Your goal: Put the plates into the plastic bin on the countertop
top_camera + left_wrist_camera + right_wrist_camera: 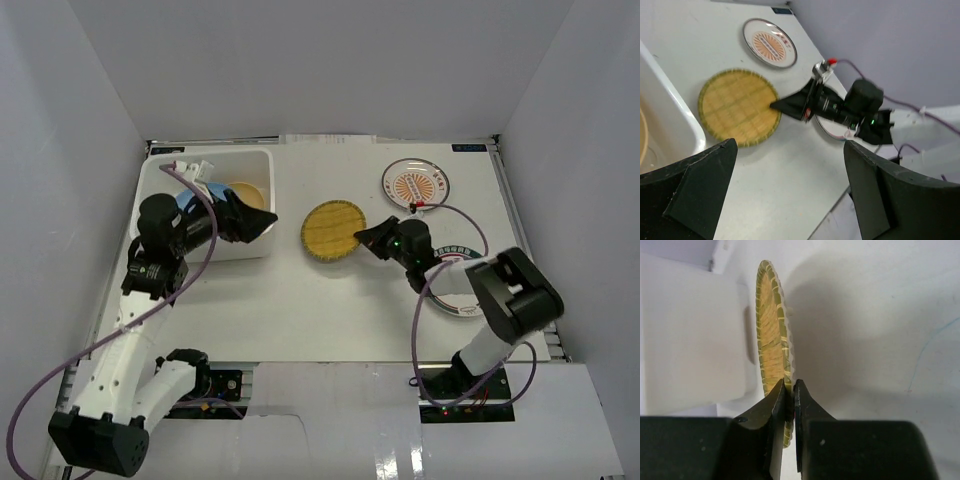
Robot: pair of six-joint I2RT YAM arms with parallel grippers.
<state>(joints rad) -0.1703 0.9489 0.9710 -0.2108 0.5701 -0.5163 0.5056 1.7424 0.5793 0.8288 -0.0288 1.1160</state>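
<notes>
A yellow woven-pattern plate [332,230] is held up over the white countertop [300,300], just right of the plastic bin [170,175]. My right gripper [364,238] is shut on the plate's right rim. In the right wrist view the jaws [790,390] pinch the woven rim [771,340]. My left gripper [265,222] is open and empty over the bin's right wall. In the left wrist view [790,190] it faces the woven plate [739,106]. The bin holds an orange-yellow plate [245,192] and a light blue plate [190,205].
A white plate with an orange pattern [415,185] lies at the back right and also shows in the left wrist view [769,43]. Another patterned plate [462,300] lies under my right arm. White walls enclose the countertop.
</notes>
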